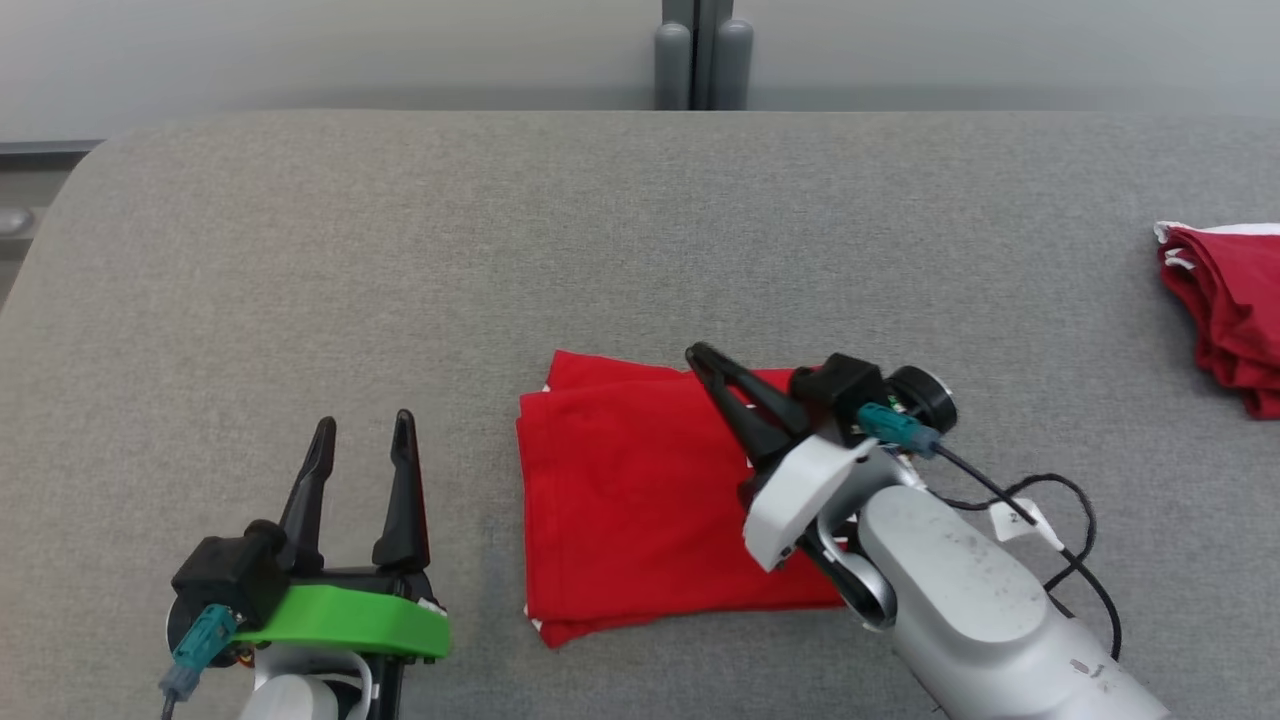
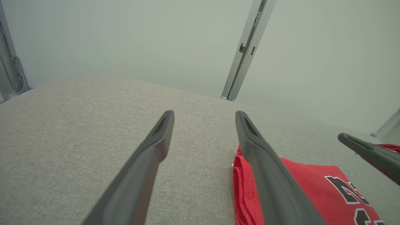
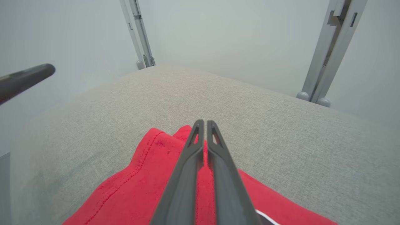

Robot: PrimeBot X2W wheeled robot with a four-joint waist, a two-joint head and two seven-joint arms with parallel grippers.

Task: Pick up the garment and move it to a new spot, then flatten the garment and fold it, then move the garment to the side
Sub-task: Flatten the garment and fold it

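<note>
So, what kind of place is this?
Probably a robot test lab for folding clothes: a grey cloth-covered table, pale walls with metal posts, one folded red garment and a second red garment aside.

two red garments, two grippers

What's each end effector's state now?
Left end effector: open, empty.
Right end effector: shut over the folded red garment; grip on it unclear.

A grey fabric-covered surface is stretching wide under soft, even light, while a pale wall is running behind it and a grey metal post is standing at 12 o'clock
</note>
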